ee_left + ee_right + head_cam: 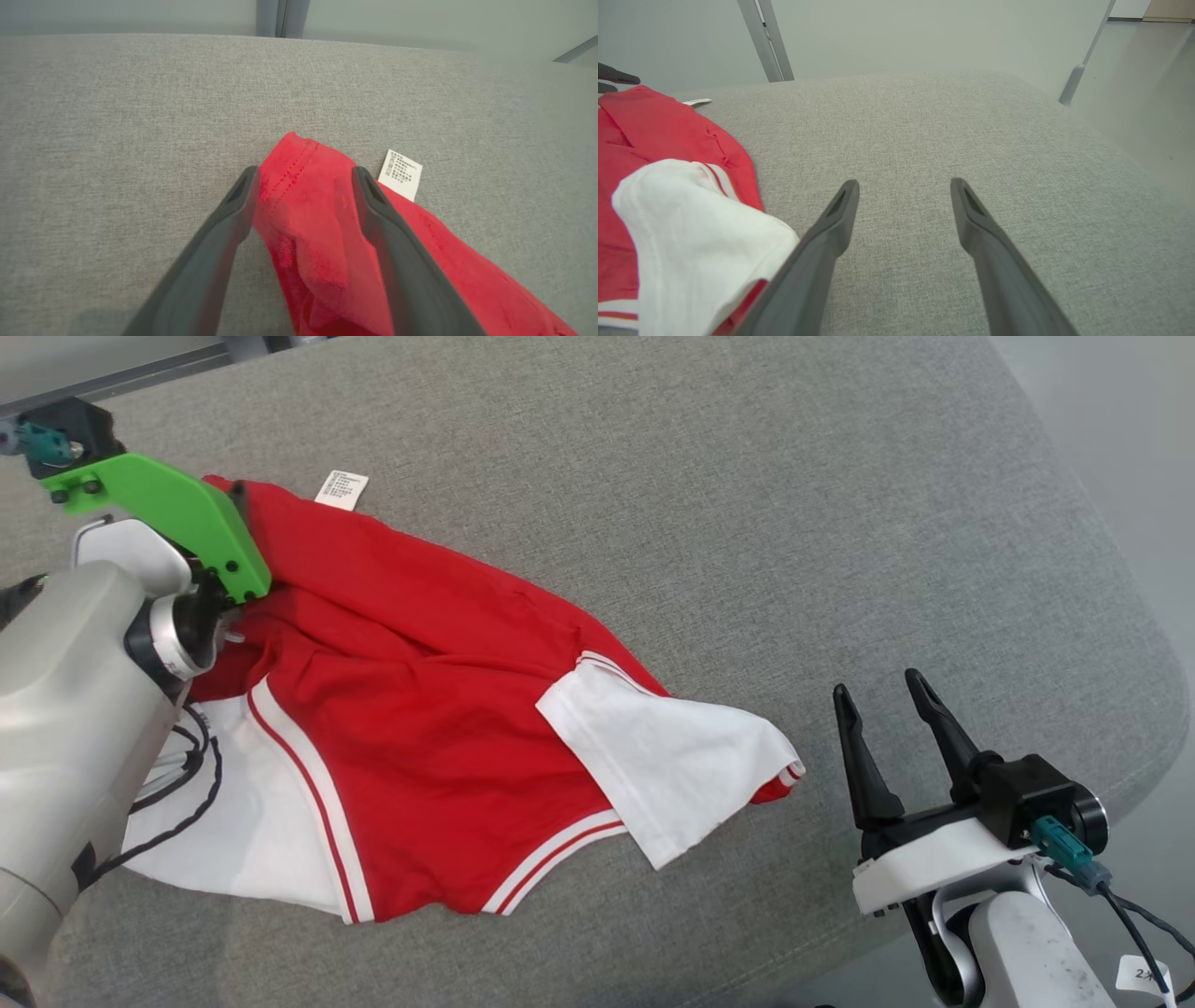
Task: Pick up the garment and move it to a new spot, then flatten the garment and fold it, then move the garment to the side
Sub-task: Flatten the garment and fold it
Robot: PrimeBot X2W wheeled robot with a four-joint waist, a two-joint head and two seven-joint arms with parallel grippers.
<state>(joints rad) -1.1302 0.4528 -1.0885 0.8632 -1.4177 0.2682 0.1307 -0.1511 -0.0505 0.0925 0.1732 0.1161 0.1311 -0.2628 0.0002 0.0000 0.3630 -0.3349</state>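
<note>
A red garment (420,709) with white panels and striped trim lies rumpled on the grey padded surface (747,523). Its white sleeve (672,765) points to the right, and a white care label (342,489) sticks out at its far corner. My left gripper (303,175) is open, and its two fingers straddle that red corner (308,224) beside the label (400,175). The arm's green bracket (168,513) covers this spot in the head view. My right gripper (878,683) stands open over bare fabric, just right of the sleeve (691,242), holding nothing.
The padded surface curves down to a rounded edge (1148,644) at the right, with pale floor beyond. Grey metal posts (766,42) rise behind the far edge. Black cables (201,775) hang from my left arm over the garment's white panel.
</note>
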